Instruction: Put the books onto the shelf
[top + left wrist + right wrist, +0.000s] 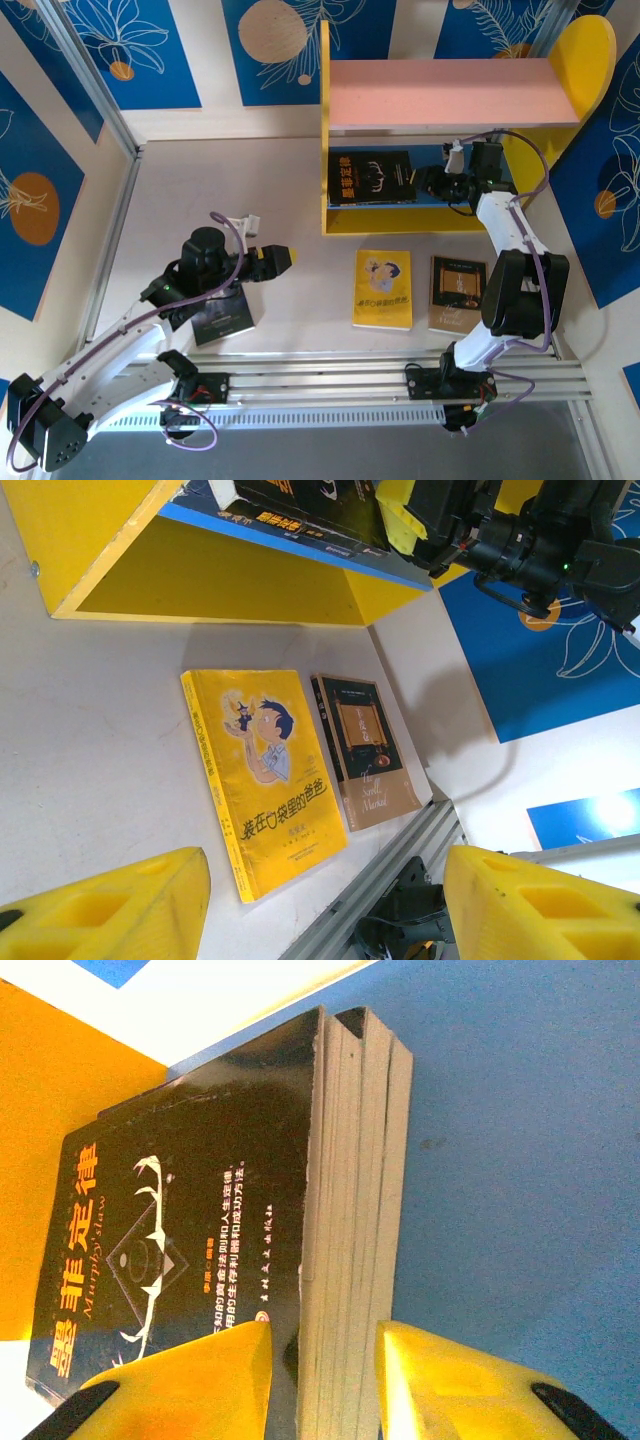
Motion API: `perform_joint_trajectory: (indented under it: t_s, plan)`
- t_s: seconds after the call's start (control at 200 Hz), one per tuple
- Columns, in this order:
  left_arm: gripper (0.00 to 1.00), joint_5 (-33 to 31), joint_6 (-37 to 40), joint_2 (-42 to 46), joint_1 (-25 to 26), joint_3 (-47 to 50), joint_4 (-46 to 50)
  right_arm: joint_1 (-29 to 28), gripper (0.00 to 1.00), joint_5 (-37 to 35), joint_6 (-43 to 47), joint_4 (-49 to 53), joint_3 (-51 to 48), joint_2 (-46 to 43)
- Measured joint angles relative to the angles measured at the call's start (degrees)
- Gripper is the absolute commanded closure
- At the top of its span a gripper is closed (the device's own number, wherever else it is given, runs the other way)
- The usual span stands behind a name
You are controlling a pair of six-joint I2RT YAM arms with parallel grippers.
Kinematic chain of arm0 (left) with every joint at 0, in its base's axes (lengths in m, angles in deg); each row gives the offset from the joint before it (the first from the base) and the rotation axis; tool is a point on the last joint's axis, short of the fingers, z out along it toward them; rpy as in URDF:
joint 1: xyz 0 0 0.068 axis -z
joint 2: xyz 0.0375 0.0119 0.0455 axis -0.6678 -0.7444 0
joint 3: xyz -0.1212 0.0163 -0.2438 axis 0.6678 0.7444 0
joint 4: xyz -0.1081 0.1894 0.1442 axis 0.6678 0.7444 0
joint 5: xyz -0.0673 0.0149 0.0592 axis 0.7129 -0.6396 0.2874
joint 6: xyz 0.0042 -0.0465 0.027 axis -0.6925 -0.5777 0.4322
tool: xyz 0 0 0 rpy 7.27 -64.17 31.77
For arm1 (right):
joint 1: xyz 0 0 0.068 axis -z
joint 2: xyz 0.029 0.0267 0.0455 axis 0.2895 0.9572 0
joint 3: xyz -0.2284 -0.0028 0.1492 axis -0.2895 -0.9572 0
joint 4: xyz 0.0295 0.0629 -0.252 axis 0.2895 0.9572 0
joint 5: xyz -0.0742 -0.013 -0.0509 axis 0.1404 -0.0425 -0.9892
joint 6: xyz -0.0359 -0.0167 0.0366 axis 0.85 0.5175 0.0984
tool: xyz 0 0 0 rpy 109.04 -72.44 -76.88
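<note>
Light, floppy paperbacks probably want pinching across their full thickness near the spine: the right gripper [325, 1335] is about to clamp the dark stack [200, 1210] on the shelf [325, 120]'s blue board [520, 1160] at 12 o'clock, while the left gripper [325, 870] gapes empty at 9 o'clock of the yellow book [265, 770] on the table [100, 750], with the brown book [365, 750] at its 3 o'clock.

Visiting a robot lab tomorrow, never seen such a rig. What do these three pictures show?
Two robot arms are meant to put books onto a shelf. One picture looks down from above; the other two come from cameras on each wrist, so the yellow blocks are the fingers. On the table lie a yellow book, a brown book and a dark book partly under the left arm. The left gripper is open and empty. The right gripper is about to clamp a stack of dark books on the shelf's blue board.
</note>
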Motion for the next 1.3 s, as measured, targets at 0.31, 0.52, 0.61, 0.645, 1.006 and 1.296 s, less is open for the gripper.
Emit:
perform_joint_trajectory:
  t_s: [0.31, 0.52, 0.61, 0.645, 1.006, 1.296]
  plan:
    - [0.36, 0.02, 0.00, 0.00, 0.00, 0.20, -0.02, -0.57, 0.69, 0.44, 0.02, 0.44, 0.02, -0.02]
    - [0.36, 0.02, 0.00, 0.00, 0.00, 0.20, -0.02, -1.64, 0.74, 0.31, 0.46, 0.98, 0.42, 0.00]
    - [0.36, 0.02, 0.00, 0.00, 0.00, 0.20, -0.02, -1.92, 0.75, -0.20, 0.44, 1.38, 0.68, 0.00]
    - [0.36, 0.02, 0.00, 0.00, 0.00, 0.20, -0.02, -2.10, 0.75, -0.35, 0.46, 1.49, 0.76, 0.00]
    - [0.36, 0.02, 0.00, 0.00, -0.04, 0.20, -0.02, -3.37, 0.75, -3.08, 0.42, 2.56, 2.69, 0.81]
    - [0.36, 0.02, 0.02, 0.00, -0.07, 0.20, -0.02, -4.11, 0.75, -4.74, 0.17, 2.97, 4.22, 1.57]
